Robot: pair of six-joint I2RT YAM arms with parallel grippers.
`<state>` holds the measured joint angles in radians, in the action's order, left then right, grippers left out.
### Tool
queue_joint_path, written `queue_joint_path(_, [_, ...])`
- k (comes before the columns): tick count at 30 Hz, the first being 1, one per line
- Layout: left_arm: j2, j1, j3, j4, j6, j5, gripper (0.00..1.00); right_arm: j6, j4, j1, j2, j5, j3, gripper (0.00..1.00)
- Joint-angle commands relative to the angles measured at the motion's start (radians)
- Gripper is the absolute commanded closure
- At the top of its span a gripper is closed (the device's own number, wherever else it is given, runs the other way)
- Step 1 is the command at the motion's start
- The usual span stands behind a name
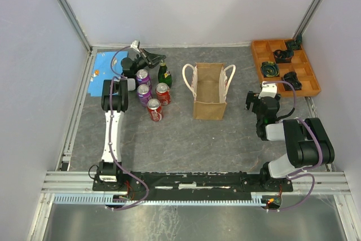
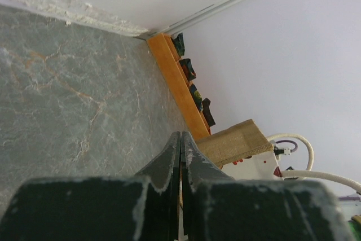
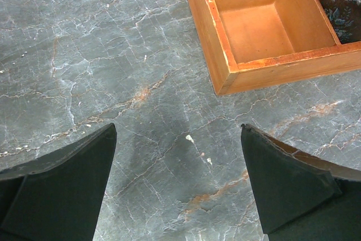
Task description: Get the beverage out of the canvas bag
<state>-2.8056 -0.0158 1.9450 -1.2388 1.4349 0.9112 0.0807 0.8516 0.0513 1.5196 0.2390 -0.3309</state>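
A grey marbled tabletop [image 1: 169,139] is seen with a small upright tan-brown canvas bag [image 1: 210,103], which has two white looped rope handles. The bag is set near the middle of the tabletop, somewhat toward the far edge. Nothing lies inside it in the overhead view.

A cluster of drinks is gathered between the bag and the left edge, well outside the bag. A dark green glass bottle [image 1: 164,74] is placed farthest back, with a purple can [image 1: 142,76] just beside it. A second purple can [image 1: 144,93] and a red can [image 1: 163,93] are set nearer. Another red can [image 1: 154,111] is placed nearest of all. A flat blue card [image 1: 104,66] is laid in the far left corner.

An orange wooden compartment tray [image 1: 285,66] is placed in the far right corner, and dark bundled items [image 1: 269,69] are kept in several of its sections.

The left gripper [image 2: 180,135] is held over the far left part of the tabletop, just behind the bottle. Its jaws are pressed together and nothing is held between them.

The right gripper [image 3: 178,126] is held above bare tabletop beside the near corner of the tray. Its jaws are spread wide and nothing is held between them.
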Motion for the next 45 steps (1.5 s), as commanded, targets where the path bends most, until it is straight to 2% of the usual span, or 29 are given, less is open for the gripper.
queue_joint_path(1, [-0.026, -0.009, 0.043, -0.008, 0.065, 0.053, 0.97, -0.005, 0.024, -0.003, -0.01, -0.007, -0.028, 0.01])
queue_joint_path(13, [-0.033, -0.077, 0.033, -0.008, 0.056, 0.169, 0.97, -0.004, 0.024, -0.003, -0.01, -0.007, -0.027, 0.01])
queue_joint_path(19, [-0.036, -0.113, 0.039, 0.004, 0.054, 0.194, 0.97, -0.005, 0.024, -0.002, -0.009, -0.007, -0.028, 0.01])
queue_joint_path(25, [-0.018, -0.134, -0.023, -0.001, 0.044, 0.197, 0.97, -0.005, 0.024, -0.003, -0.01, -0.007, -0.028, 0.01])
queue_joint_path(37, [-0.006, -0.19, -0.136, -0.181, 0.123, 0.241, 0.97, -0.004, 0.024, -0.003, -0.009, -0.007, -0.027, 0.01])
queue_joint_path(45, [0.023, -0.239, -0.194, -0.194, 0.098, 0.285, 0.97, -0.005, 0.024, -0.002, -0.009, -0.007, -0.028, 0.01])
